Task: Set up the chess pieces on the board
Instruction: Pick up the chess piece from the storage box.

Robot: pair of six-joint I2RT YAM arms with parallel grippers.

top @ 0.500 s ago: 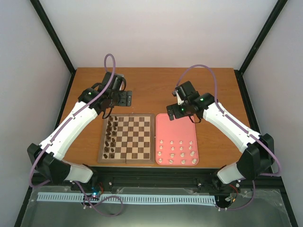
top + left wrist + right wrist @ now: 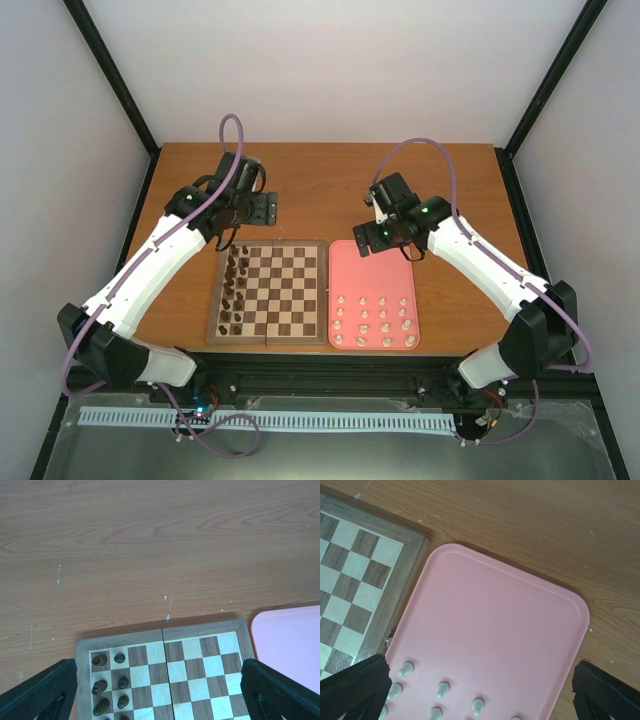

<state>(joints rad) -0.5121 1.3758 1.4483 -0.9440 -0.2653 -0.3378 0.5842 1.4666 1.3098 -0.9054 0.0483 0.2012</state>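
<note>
While poised aloft: left claw [image 2: 159, 692] by board [image 2: 200, 661], right claw [image 2: 481, 687] by tray [image 2: 495, 620] of white pieces [image 2: 443, 688]; both spread wide, empty.

On the table [image 2: 330, 175], you find the board [image 2: 268, 243] at the left and the tray [image 2: 375, 265] just beside it at the right. One set of pieces [image 2: 236, 290] stands on the two leftmost files of the board. The chess pieces [image 2: 372, 322] stand in rows on the near half of the tray.
</note>
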